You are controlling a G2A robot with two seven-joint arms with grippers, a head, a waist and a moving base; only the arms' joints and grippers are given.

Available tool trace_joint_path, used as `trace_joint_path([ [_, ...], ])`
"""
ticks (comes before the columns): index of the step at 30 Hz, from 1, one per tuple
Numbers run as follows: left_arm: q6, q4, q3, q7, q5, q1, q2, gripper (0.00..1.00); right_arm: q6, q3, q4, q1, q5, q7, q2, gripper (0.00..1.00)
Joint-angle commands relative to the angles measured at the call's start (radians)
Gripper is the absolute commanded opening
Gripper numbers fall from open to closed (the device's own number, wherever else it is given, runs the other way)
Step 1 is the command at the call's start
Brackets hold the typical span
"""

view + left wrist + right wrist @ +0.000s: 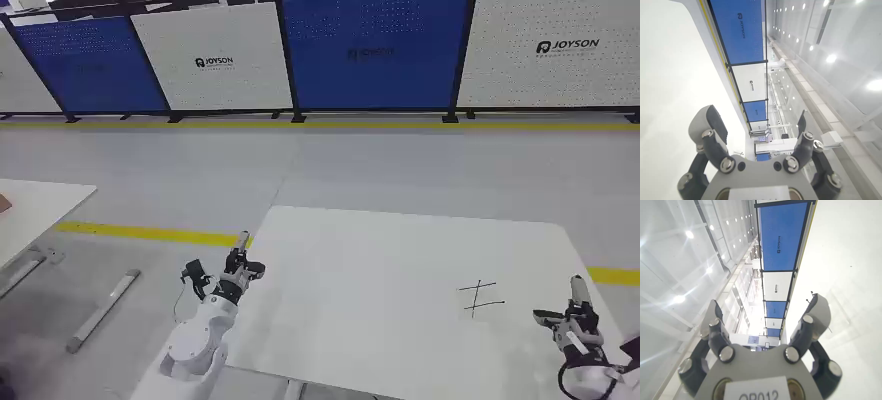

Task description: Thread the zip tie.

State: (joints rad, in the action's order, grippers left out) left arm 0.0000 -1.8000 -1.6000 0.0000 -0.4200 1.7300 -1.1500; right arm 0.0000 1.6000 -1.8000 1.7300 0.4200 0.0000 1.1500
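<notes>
Thin black zip ties (478, 297) lie crossed on the white table (380, 260), at 3 o'clock from its middle. Two strands run 9 to 3, and one crosses them 12 to 6. The right gripper (765, 300), at 3 o'clock of them, and the left gripper (758, 111), at the table's 9 o'clock edge, both gape wide and empty.

Top view: you look down from above the arms, over the table (380, 300) toward the partition panels (375, 55).
Left wrist view: close behind the left gripper (759, 113), rolled sideways, facing panels and ceiling.
Right wrist view: likewise behind the right gripper (765, 301).
Shared: table and panels; possibly the thin dark strips (480, 297).
</notes>
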Motion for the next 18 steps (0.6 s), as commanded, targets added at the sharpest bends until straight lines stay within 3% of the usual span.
trace_joint_path([
  [1,0.000,0.000,0.000,0.000,0.000,0.000,0.000,0.78,0.000,0.000,0.000,0.000,0.000,0.000,0.000,0.78],
  [2,0.000,0.000,0.000,0.000,0.000,0.000,0.000,1.00,0.000,0.000,0.000,0.000,0.000,0.000,0.000,0.78],
  [3,0.000,0.000,0.000,0.000,0.000,0.000,0.000,1.00,0.000,0.000,0.000,0.000,0.000,0.000,0.000,1.00],
  [4,0.000,0.000,0.000,0.000,0.000,0.000,0.000,1.00,0.000,0.000,0.000,0.000,0.000,0.000,0.000,1.00],
  [5,0.000,0.000,0.000,0.000,0.000,0.000,0.000,0.78,0.000,0.000,0.000,0.000,0.000,0.000,0.000,1.00],
  [6,0.000,0.000,0.000,0.000,0.000,0.000,0.000,1.00,0.000,0.000,0.000,0.000,0.000,0.000,0.000,0.78],
  [7,0.000,0.000,0.000,0.000,0.000,0.000,0.000,0.78,0.000,0.000,0.000,0.000,0.000,0.000,0.000,1.00],
  [8,0.000,0.000,0.000,0.000,0.000,0.000,0.000,0.78,0.000,0.000,0.000,0.000,0.000,0.000,0.000,0.78],
  [9,0.000,0.000,0.000,0.000,0.000,0.000,0.000,1.00,0.000,0.000,0.000,0.000,0.000,0.000,0.000,0.78],
  [10,0.000,0.000,0.000,0.000,0.000,0.000,0.000,1.00,0.000,0.000,0.000,0.000,0.000,0.000,0.000,1.00],
  [13,0.000,0.000,0.000,0.000,0.000,0.000,0.000,1.00,-0.001,0.003,0.003,0.000,-0.002,0.005,0.000,1.00],
  [18,0.000,0.000,0.000,0.000,0.000,0.000,0.000,1.00,-0.023,0.073,0.030,0.007,0.006,0.123,-0.008,1.00],
])
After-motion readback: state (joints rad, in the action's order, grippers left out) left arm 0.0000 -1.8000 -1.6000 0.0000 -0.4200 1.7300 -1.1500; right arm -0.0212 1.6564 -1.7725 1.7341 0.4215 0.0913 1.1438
